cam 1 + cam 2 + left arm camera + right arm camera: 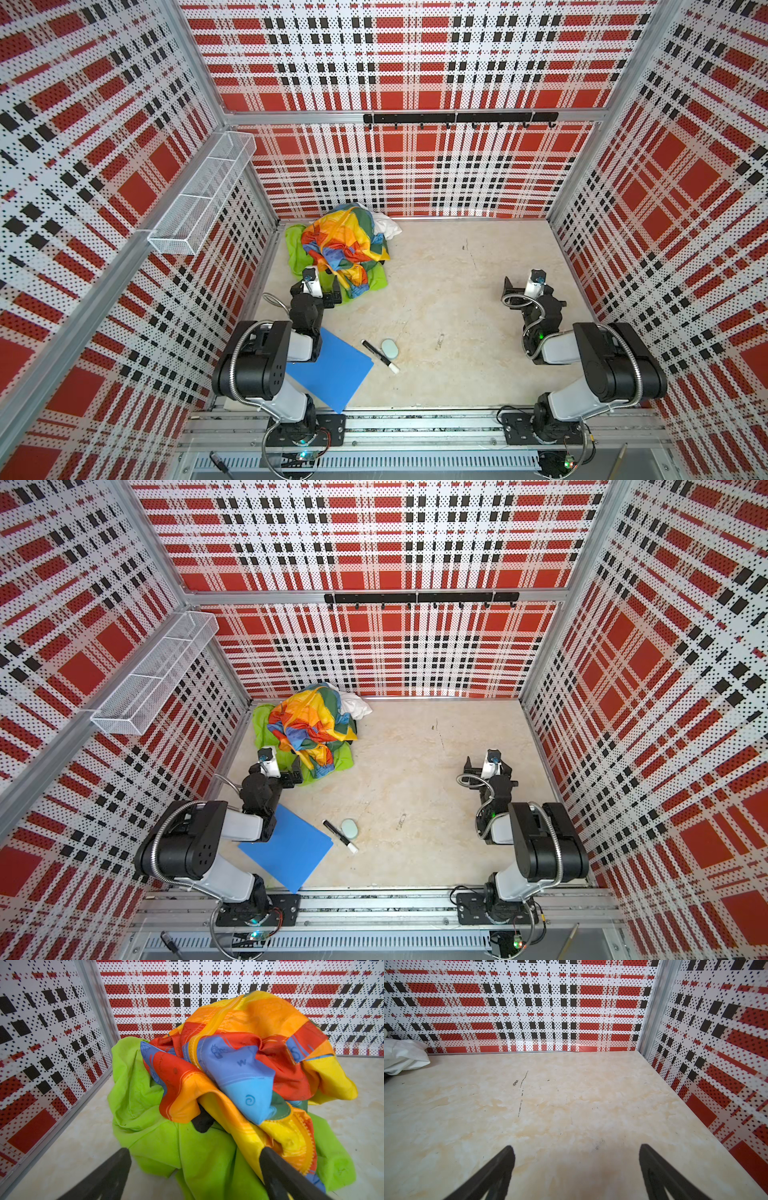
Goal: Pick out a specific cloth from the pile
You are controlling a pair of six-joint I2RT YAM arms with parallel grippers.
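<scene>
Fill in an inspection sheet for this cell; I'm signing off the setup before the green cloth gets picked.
Surface: pale marbled tabletop, few dark scuffs.
Job's things: lime-green cloth lies under the pile, edges showing; rainbow fabric on top, white piece behind, black scrap peeking out.
Clutter: blue folder, marker, pale green oval pad, toward the front edge.
Grippers: left gripper open at the pile's near edge, holding nothing; right gripper open over bare table.
Cables: metal-sheathed hoses loop along both arms, clear of the fabrics.
Surroundings: plaid perforated walls, wire basket, hook rail.
</scene>
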